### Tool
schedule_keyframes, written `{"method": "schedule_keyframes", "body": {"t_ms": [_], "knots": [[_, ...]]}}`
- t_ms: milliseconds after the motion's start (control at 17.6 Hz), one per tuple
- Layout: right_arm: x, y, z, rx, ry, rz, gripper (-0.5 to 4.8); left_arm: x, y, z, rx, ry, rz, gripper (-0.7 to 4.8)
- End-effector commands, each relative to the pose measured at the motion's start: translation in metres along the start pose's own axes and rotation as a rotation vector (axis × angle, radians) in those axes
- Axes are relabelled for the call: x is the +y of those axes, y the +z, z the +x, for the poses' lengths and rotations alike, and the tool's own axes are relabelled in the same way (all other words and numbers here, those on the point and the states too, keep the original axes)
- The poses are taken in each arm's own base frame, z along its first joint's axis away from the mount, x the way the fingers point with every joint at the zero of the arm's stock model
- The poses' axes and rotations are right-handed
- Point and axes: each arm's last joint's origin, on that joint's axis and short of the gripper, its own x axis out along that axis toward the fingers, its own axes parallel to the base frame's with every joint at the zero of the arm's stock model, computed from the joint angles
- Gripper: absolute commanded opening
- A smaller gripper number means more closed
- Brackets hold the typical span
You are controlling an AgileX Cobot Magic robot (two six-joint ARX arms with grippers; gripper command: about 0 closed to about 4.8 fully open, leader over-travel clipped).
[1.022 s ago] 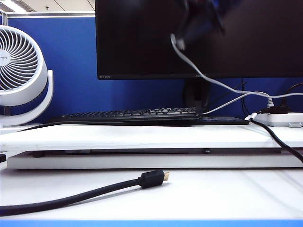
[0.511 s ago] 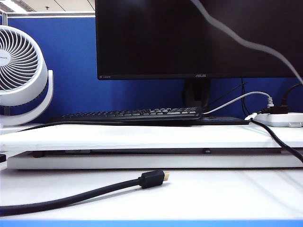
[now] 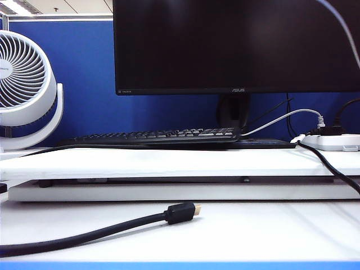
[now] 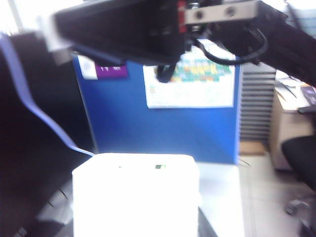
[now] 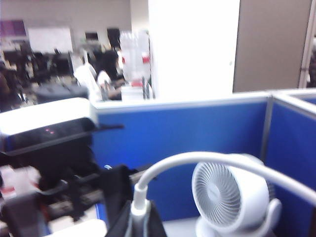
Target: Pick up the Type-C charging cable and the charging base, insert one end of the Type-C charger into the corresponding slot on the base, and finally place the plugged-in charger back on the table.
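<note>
Above the table (image 3: 169,160) my left gripper (image 4: 136,232) clamps the base (image 4: 136,192); my right gripper (image 5: 140,224) pinches the cable (image 5: 197,160), ready for plugging.

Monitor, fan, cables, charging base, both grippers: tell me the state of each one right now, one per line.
Monitor: screen dark.
Fan: upright, blades not blurred.
Black cable: lying loose on the table, gold-tipped plug unconnected.
Type-C charging cable: lifted, plug pinched in the right gripper.
Charging base: held up off the table at the left gripper, whose jaws are hidden.
Power strip: cords plugged in.
</note>
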Motion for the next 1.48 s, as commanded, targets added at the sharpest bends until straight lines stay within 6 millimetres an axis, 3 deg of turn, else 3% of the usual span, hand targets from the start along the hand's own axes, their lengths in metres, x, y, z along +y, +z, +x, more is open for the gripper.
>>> {"method": "schedule_keyframes", "body": {"t_ms": [57,341,965,1476], "knots": [[0.012,0.015,0.001,-0.069,0.043,-0.016,-0.01,0.001,0.013,-0.001,-0.092,0.009,0.028,-0.06],[0.025,0.018,0.017,-0.104,0.127,0.012,-0.01,0.005,0.017,0.002,-0.146,0.012,-0.012,-0.06],[0.016,0.006,0.031,-0.084,0.153,0.05,-0.01,0.003,0.023,0.001,-0.195,-0.042,-0.036,-0.06],[0.017,0.005,0.032,-0.056,0.203,0.059,-0.01,0.003,0.026,0.0,-0.217,-0.043,-0.016,-0.06]]}}
